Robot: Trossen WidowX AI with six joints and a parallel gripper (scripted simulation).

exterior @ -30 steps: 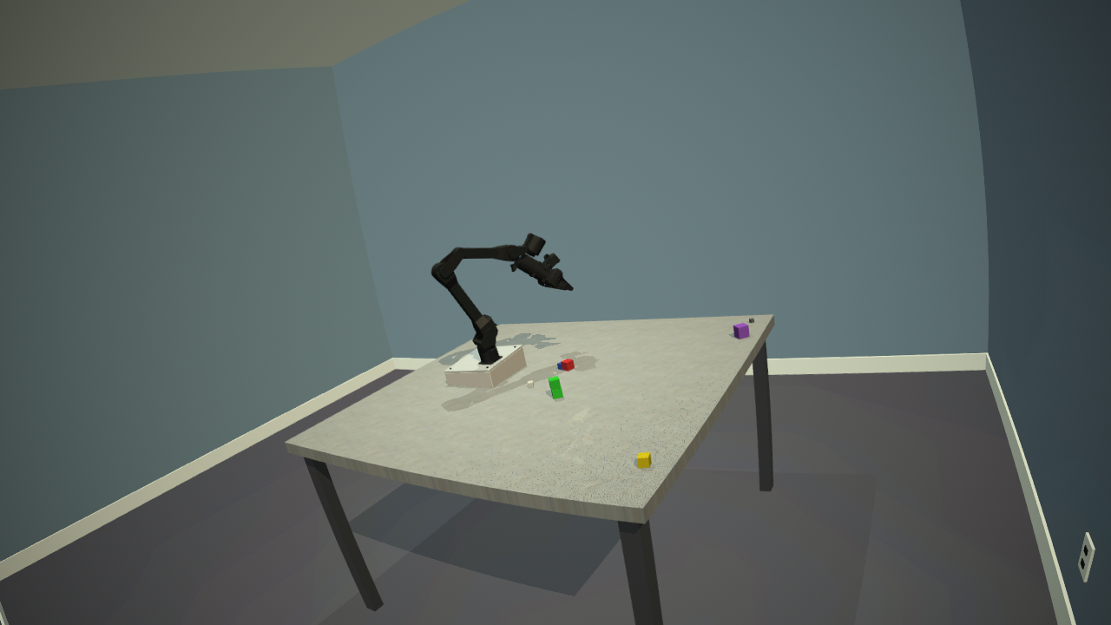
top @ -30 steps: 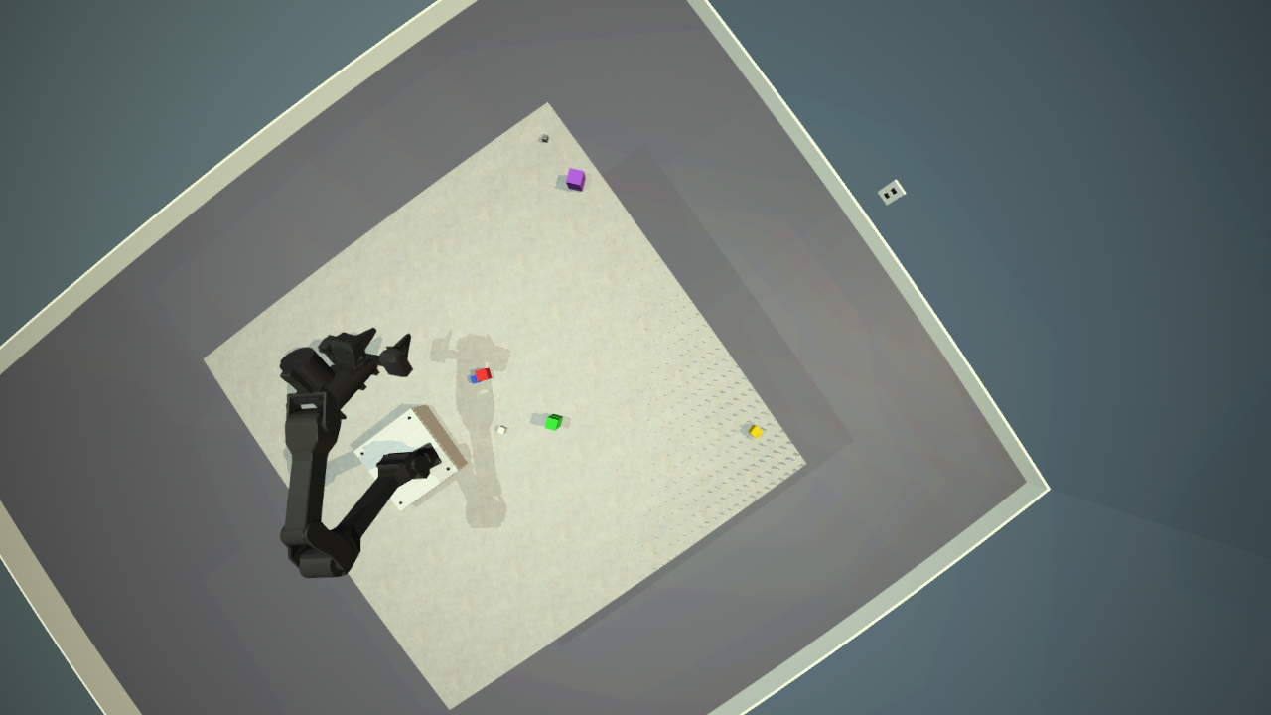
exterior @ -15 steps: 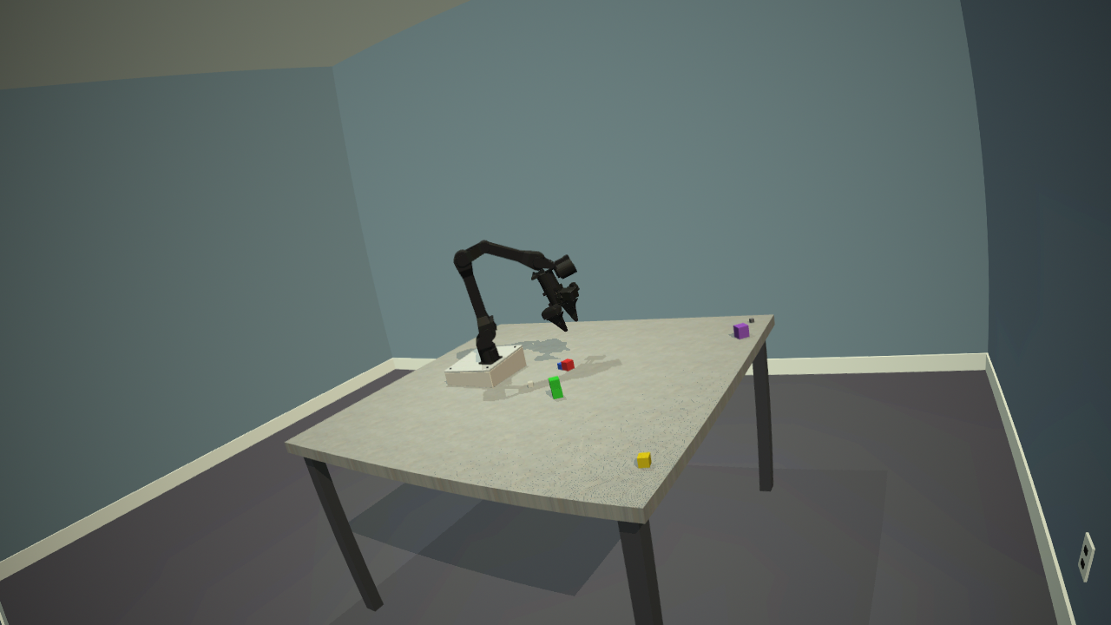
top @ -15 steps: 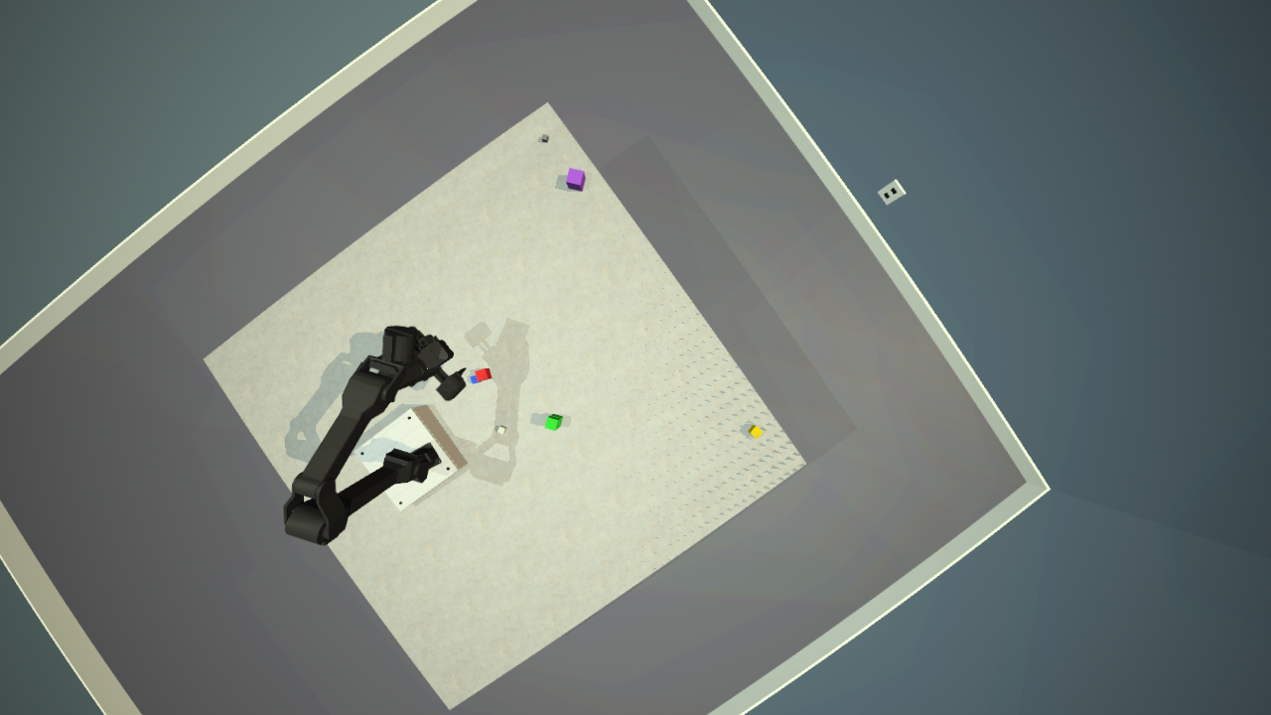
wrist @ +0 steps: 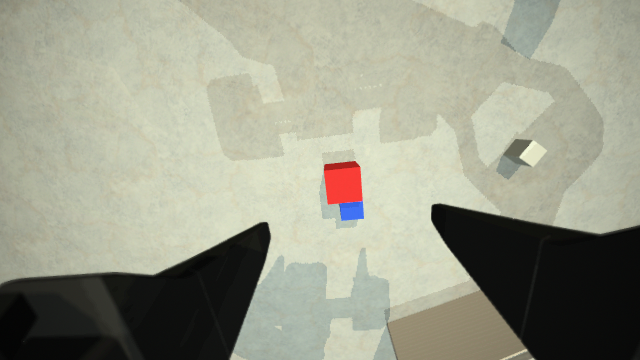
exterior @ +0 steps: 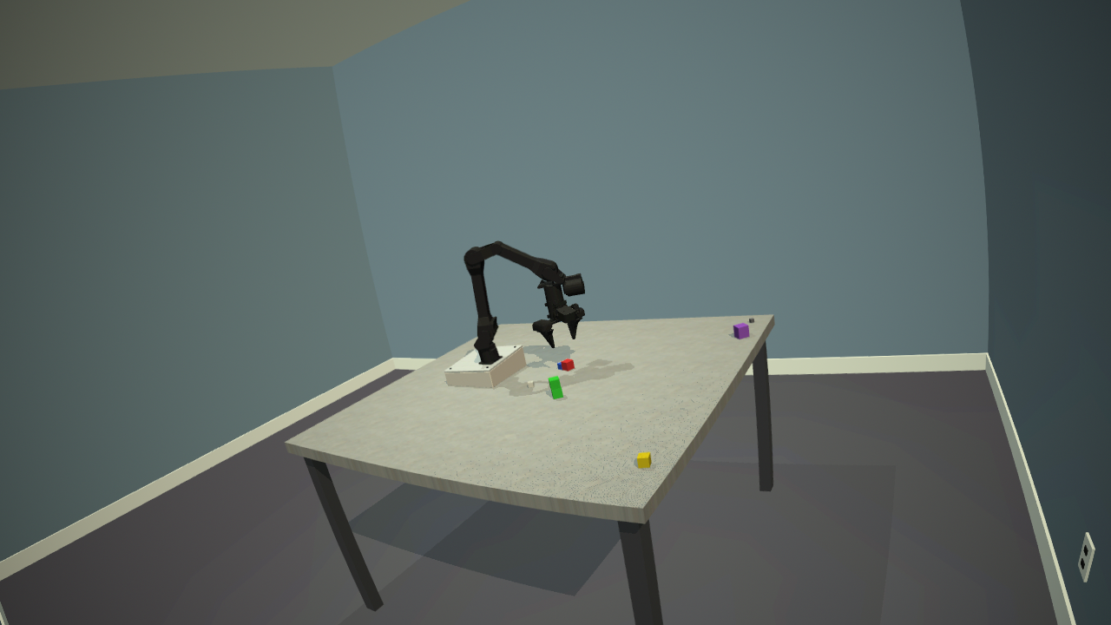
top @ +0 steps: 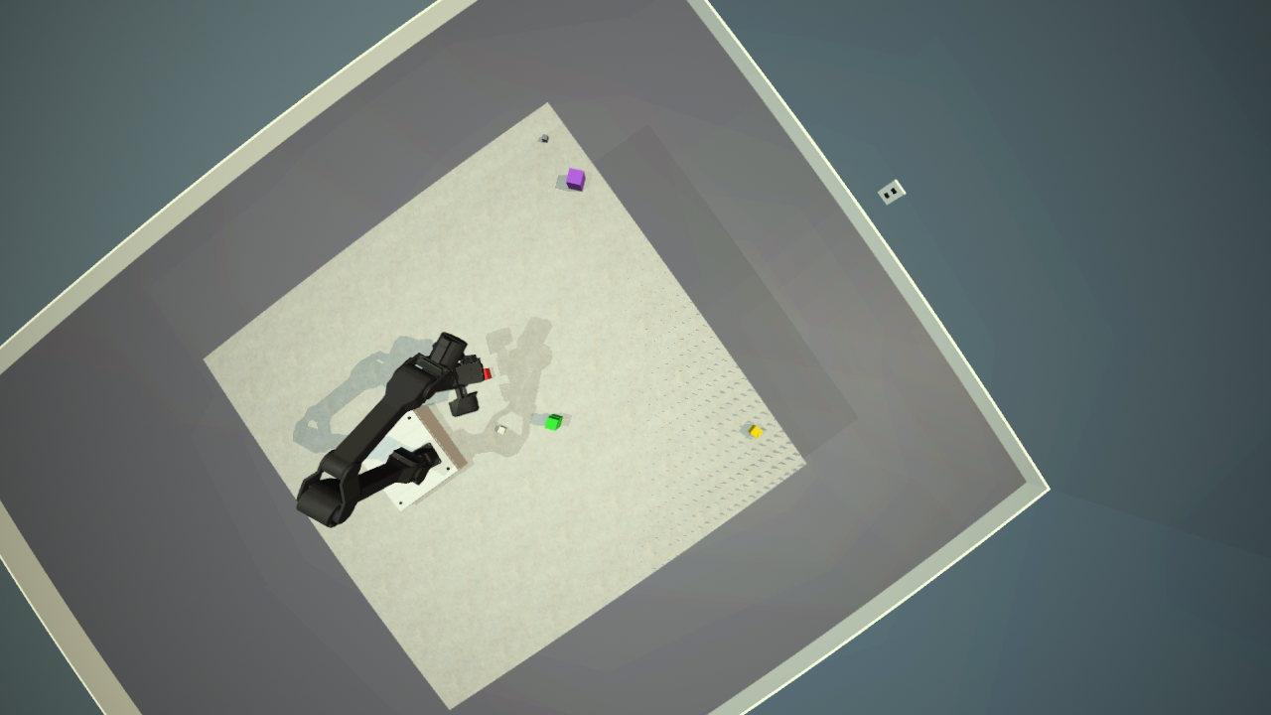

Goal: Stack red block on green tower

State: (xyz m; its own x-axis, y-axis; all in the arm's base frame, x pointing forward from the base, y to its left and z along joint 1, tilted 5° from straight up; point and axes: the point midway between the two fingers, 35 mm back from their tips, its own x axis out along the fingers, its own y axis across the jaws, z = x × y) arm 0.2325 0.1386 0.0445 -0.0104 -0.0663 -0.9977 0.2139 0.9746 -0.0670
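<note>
table [exterior: 481, 435]: pale slab carrying everything listed.
gripper [wrist: 350, 235]: above red block, fingers spread wide, holding nothing.
green tower [exterior: 555, 386]: near red block, slim, upright, likely tippy.
red block [wrist: 343, 183]: small rigid cube, probably light; take opposite flat sides.
blue block [wrist: 352, 211]: touching red block, crowding one side.
white cube [wrist: 531, 152]: apart from red block.

Lighting even and moderate, from above. The arm [exterior: 504, 287] casts several overlapping soft shadows on the table [exterior: 496, 443]; the table shades the floor [exterior: 854, 543]. No glare or blur. Straight edges bow near the borders of the exterior view.
</note>
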